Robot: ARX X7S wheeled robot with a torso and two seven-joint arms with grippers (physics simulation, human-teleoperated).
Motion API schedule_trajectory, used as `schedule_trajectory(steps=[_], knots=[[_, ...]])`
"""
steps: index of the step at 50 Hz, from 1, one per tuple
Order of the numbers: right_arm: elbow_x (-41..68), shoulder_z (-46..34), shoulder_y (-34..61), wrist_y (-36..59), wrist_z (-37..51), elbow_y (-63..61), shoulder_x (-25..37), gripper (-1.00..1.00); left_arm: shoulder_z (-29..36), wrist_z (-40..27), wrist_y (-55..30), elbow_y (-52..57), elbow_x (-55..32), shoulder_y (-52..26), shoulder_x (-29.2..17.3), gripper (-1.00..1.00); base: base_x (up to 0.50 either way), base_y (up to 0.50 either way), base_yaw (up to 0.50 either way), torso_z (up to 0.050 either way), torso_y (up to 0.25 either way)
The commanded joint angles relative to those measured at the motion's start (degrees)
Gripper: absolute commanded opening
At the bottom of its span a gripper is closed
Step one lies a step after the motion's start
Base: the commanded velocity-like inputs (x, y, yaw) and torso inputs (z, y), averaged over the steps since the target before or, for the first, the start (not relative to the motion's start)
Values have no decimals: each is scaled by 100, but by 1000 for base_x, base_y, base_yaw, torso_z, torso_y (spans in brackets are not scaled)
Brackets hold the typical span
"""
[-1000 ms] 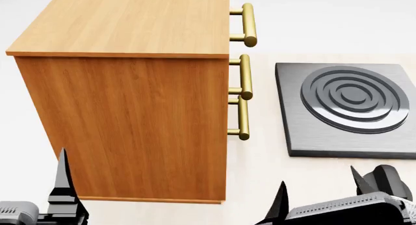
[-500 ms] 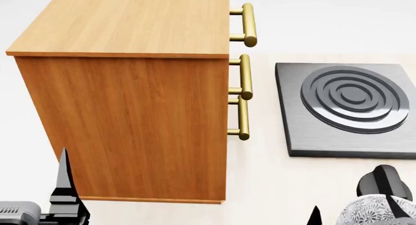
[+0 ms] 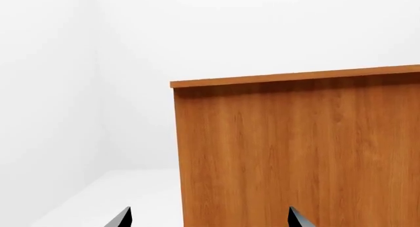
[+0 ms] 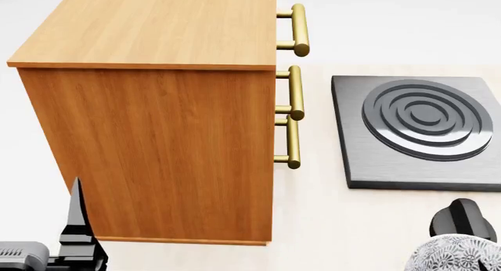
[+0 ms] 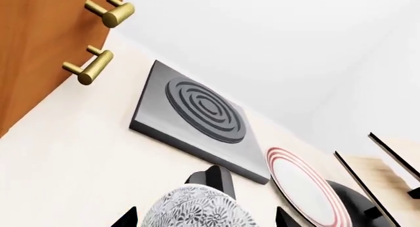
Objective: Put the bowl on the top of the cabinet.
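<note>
The grey-patterned white bowl (image 4: 452, 254) sits on the pale counter at the head view's bottom right edge, to the right of the tall orange-brown cabinet (image 4: 156, 136). In the right wrist view the bowl (image 5: 196, 207) lies between my right gripper's (image 5: 204, 218) two wide-apart fingertips, with a gap on each side. That gripper is open and is out of the head view. My left gripper (image 3: 208, 218) is open and empty, facing the cabinet's side (image 3: 302, 153) below its top edge. It shows low at the left in the head view (image 4: 76, 230).
A dark square stove plate (image 4: 419, 130) with concentric rings lies right of the cabinet's brass handles (image 4: 296, 95). A black object (image 4: 461, 217) stands just behind the bowl. A red-rimmed white plate (image 5: 302, 187) leans in a dark rack (image 5: 387, 173).
My right gripper has drawn back out of the head view's bottom edge, uncovering the bowl. The left arm and the cabinet have not moved.
</note>
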Motion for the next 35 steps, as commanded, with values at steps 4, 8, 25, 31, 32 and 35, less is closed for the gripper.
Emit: schedule_trajectory(steps=[4,8,25,31,32,35], knots=[[-44,-48,-143,-178,32,159,27,100,38,-40,-7,2,-1,-8,-24,100,0,0,0,0,0],[-72,-115,-117,-122,54,106,34,100,48,-46,1,-14,-4,-15,-29,100,0,0,0,0,0],[-101,-251,-170,-289,75,344,21,100,72,-85,-18,6,-26,-26,-63,100,0,0,0,0,0],[-104,-282,-239,-403,80,556,6,100,87,-98,-3,-23,-28,-36,-65,100,0,0,0,0,0],[-102,-279,-249,-425,81,585,1,100,91,-97,6,-25,-28,-32,-67,100,0,0,0,0,0],[-82,-246,-271,-445,74,585,-1,100,109,-101,29,-63,-17,-32,-67,100,0,0,0,0,0]])
